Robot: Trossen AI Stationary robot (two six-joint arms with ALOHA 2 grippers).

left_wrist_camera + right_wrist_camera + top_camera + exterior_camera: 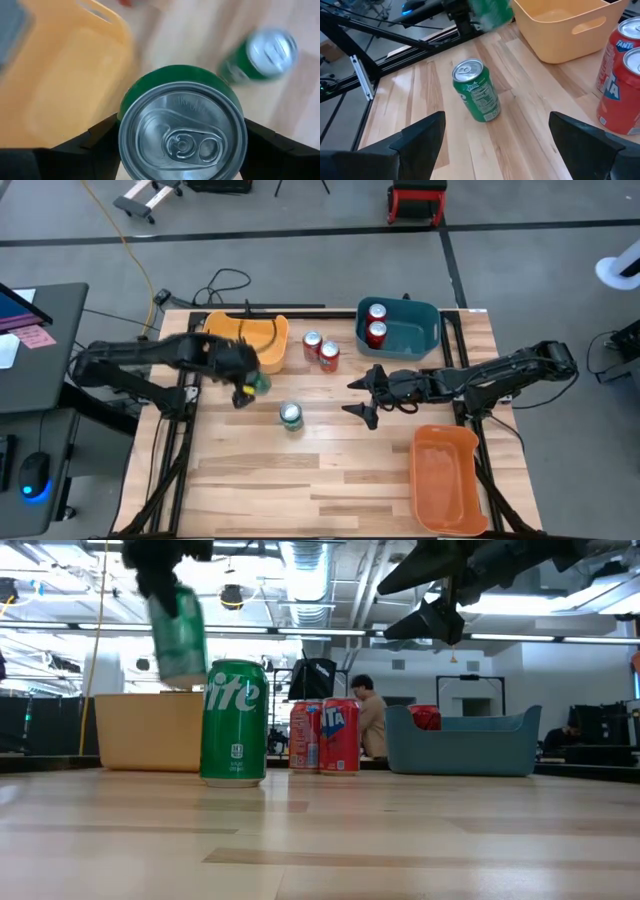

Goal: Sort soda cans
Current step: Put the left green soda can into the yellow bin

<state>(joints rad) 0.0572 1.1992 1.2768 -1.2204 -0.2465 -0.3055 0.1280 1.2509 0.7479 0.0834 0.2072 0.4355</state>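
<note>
My left gripper [247, 388] is shut on a green soda can [261, 383] and holds it in the air just in front of the yellow bin [250, 340]; in the low view this can [180, 635] hangs above the table. A second green can [291, 416] stands upright on the table. Two red cans [312, 345] [328, 356] stand between the yellow bin and the blue bin [425, 340], in which two more red cans [376, 313] [376, 333] stand. My right gripper [364, 395] is open and empty, to the right of the standing green can [476, 90]. My left gripper pinches the green can by its side wall just below the silver top [182, 132], one finger [102, 140] on each side of it. The fingers come from above, pointing down. The can is lifted clear of the table and stays about upright [180, 635].
An orange bin [447, 480] lies at the table's near right corner. The yellow bin [60, 85] is open-topped, close beside the held can. Bare wood lies along the table's near side. A person sits in the room beyond the table [372, 715].
</note>
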